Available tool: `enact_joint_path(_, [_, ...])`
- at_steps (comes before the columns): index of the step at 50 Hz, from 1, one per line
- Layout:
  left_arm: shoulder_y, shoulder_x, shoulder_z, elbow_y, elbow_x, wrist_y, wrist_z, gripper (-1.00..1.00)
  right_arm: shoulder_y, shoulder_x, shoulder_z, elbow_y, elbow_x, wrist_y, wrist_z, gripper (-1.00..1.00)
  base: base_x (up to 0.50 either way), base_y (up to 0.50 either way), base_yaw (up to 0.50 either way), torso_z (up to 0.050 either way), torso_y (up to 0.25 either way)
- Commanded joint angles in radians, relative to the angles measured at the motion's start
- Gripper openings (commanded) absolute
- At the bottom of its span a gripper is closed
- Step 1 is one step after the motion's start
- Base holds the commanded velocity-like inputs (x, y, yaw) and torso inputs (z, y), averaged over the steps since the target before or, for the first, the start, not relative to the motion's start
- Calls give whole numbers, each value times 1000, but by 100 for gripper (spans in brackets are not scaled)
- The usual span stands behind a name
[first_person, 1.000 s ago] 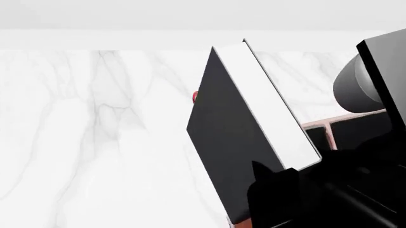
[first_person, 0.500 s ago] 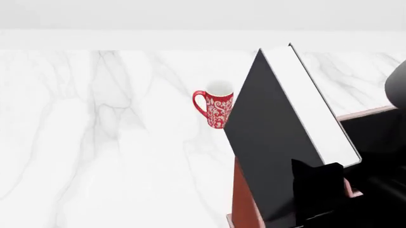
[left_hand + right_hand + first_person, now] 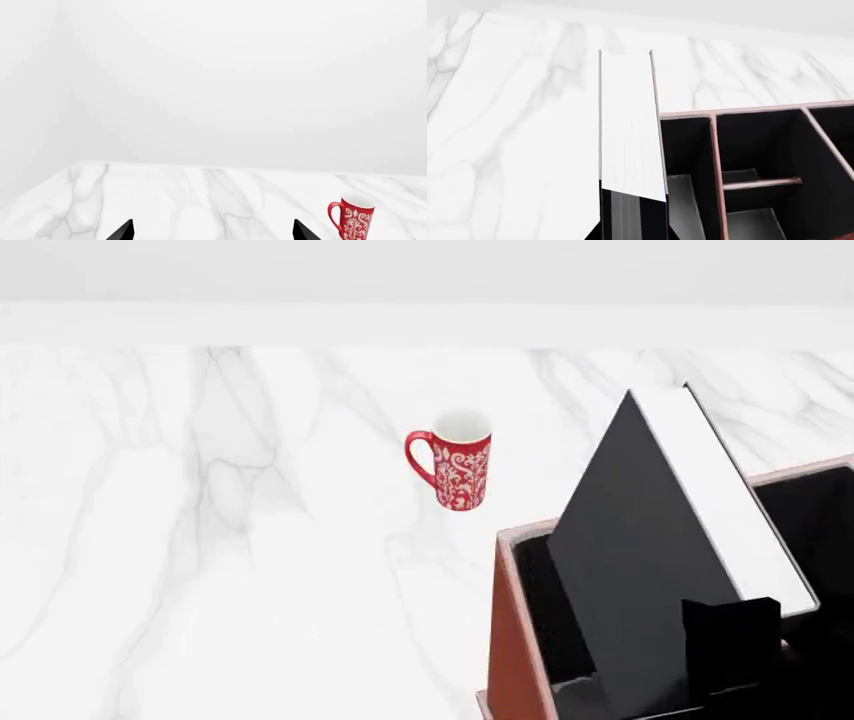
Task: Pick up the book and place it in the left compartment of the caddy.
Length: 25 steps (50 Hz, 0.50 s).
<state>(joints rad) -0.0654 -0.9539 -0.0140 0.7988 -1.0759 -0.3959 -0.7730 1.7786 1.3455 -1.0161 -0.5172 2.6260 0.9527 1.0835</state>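
**Book tilted over the caddy's left slot**

Book [image 3: 641,570] sits clamped in the right claw [image 3: 727,640], leaning at a tilt with its lower end still above the left compartment [image 3: 541,590] of the caddy [image 3: 505,640]; white page edges face up. A red patterned mug [image 3: 454,468] stands apart on the marble worktop [image 3: 200,540]. The left claw [image 3: 210,231] hangs released over bare worktop, its fingertips [image 3: 123,231] spread and holding nothing.

Both claws are matte black: left claw [image 3: 210,231] shows pointed tips, right claw [image 3: 727,640] blocky.
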Motion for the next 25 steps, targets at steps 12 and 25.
enact_joint_path(12, [-4,4,7,-2,8,-2,1,100,-24,0,-23,47,-153,25,-43,-100,0,0,0,0,1])
enact_joint_path(25, [-3,3,5,-1,6,-2,1,100,-52,-28,-41,62,-194,29,-39,-100,0,0,0,0,2])
